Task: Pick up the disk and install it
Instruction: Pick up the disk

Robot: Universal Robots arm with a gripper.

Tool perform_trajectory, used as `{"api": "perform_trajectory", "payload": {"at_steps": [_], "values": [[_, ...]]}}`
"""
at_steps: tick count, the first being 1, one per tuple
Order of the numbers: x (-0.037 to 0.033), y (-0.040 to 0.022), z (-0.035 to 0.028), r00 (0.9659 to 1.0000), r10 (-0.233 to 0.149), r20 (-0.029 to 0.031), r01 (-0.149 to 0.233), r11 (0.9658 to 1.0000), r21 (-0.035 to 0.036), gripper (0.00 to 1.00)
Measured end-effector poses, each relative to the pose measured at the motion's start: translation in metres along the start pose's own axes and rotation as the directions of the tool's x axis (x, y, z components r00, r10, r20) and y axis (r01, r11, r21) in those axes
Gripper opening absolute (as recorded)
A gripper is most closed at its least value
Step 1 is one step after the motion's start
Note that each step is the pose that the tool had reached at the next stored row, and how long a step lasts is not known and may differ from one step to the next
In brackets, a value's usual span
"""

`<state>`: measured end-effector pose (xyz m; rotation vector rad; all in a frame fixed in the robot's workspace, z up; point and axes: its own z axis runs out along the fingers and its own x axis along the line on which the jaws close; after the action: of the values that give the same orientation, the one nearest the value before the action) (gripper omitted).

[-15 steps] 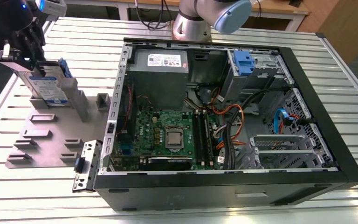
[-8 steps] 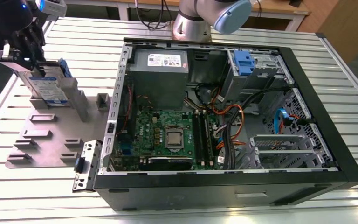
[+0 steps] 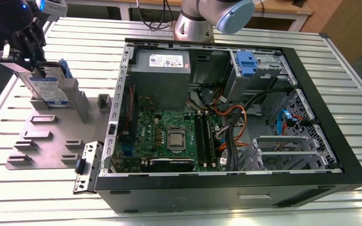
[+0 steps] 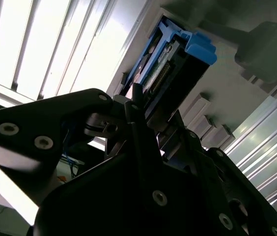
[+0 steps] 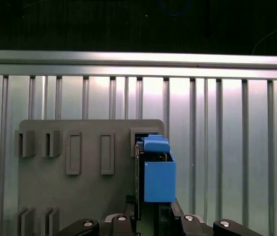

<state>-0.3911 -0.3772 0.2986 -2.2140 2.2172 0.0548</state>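
The disk (image 3: 46,89) stands on edge at the exterior view's far left, its white-and-blue label facing out and a blue rail along its side. It sits at the upright holder of the grey fixture plate (image 3: 49,136). My black gripper (image 3: 27,63) comes down over its top edge with a finger on each face, shut on it. In the first wrist view the disk (image 5: 158,179) appears edge-on, blue rail uppermost, between my gripper (image 5: 151,216) fingers. The second wrist view has the disk (image 4: 178,64) running out from my gripper (image 4: 151,123).
An open computer case (image 3: 332,117) lies on the slatted metal table (image 3: 43,188), with motherboard, cables and power supply exposed. A blue bracket (image 3: 246,63) sits at its upper drive bay. The arm's base (image 3: 200,21) stands behind the case. The fixture plate (image 5: 84,196) carries several empty slots.
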Motion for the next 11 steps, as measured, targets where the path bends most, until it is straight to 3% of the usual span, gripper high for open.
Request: {"api": "perform_trajectory", "payload": {"at_steps": [2, 3, 11], "values": [[0.0000, 0.0000, 0.0000, 1.0000, 0.000, -0.0002, 0.000, 1.0000, 0.0000, 0.38], [0.0000, 0.0000, 0.0000, 1.0000, 0.000, -0.0003, 0.000, 1.0000, 0.0000, 0.44], [-0.0001, -0.0006, 0.0000, 1.0000, 0.007, -0.0030, -0.007, 1.0000, 0.0002, 0.44]]}}
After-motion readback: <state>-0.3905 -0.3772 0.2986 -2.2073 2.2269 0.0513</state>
